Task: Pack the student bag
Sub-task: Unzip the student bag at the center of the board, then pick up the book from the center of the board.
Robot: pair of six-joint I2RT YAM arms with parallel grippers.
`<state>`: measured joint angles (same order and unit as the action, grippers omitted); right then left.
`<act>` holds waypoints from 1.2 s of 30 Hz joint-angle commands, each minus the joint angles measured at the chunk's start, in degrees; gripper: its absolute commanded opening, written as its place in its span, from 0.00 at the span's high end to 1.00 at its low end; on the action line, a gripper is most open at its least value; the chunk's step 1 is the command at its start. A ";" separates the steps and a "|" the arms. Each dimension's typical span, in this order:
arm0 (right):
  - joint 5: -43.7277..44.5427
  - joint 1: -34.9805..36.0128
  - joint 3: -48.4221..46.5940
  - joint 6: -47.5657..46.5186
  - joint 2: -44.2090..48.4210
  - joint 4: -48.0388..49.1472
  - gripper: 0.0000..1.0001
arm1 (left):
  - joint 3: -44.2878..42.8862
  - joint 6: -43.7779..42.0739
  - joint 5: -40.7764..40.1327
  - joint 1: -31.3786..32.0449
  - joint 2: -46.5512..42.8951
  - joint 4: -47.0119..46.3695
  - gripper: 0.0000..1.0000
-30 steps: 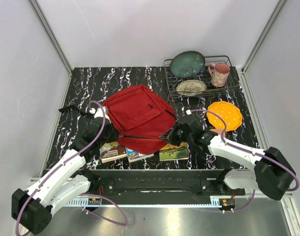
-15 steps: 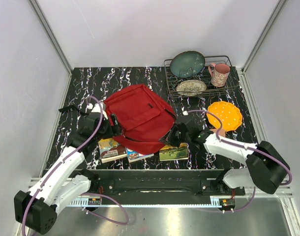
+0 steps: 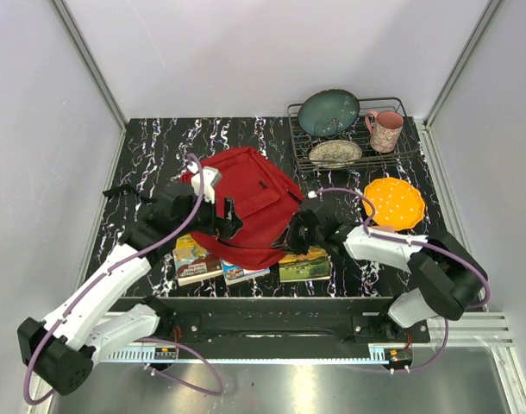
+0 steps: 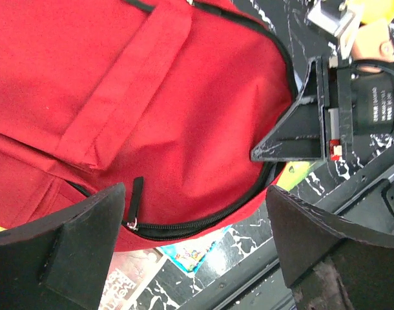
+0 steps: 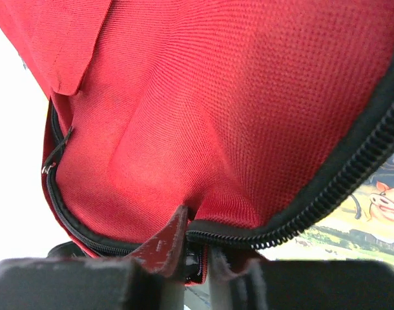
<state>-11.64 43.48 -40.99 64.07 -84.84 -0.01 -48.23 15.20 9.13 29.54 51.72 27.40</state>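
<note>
The left gripper (image 4: 194, 197) gapes above the red bag (image 3: 246, 203), which lies at the centre of the bench (image 3: 159, 147) on books (image 3: 197, 263); the narrow-set right gripper (image 5: 197, 271) holds its zip rim (image 5: 300, 213), and if it lets go the bag could flop shut.

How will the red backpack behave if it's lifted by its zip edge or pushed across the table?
Probably floppy: the red backpack creases and sags around the zip rim lying between the right gripper's fingers. Likely light, since it looks flat and unfilled. Pushed, it would probably bunch up rather than slide, maybe dragging the books it overlaps.
</note>
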 commanded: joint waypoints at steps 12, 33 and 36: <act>-6.30 -0.68 -24.40 -2.98 -17.91 4.42 0.71 | -0.82 1.67 -9.04 1.93 -5.84 1.07 0.01; 16.22 -14.03 1.27 -11.42 18.66 -28.02 0.12 | -1.52 9.23 1.76 12.73 12.43 -15.08 0.01; 14.37 -16.49 1.88 -13.62 17.95 -28.03 0.13 | -1.78 10.90 4.22 15.89 16.21 -17.63 0.01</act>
<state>3.51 29.50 -39.70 54.54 -66.22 -25.06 -47.03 23.05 7.99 42.22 64.93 17.82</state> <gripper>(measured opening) 0.874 0.988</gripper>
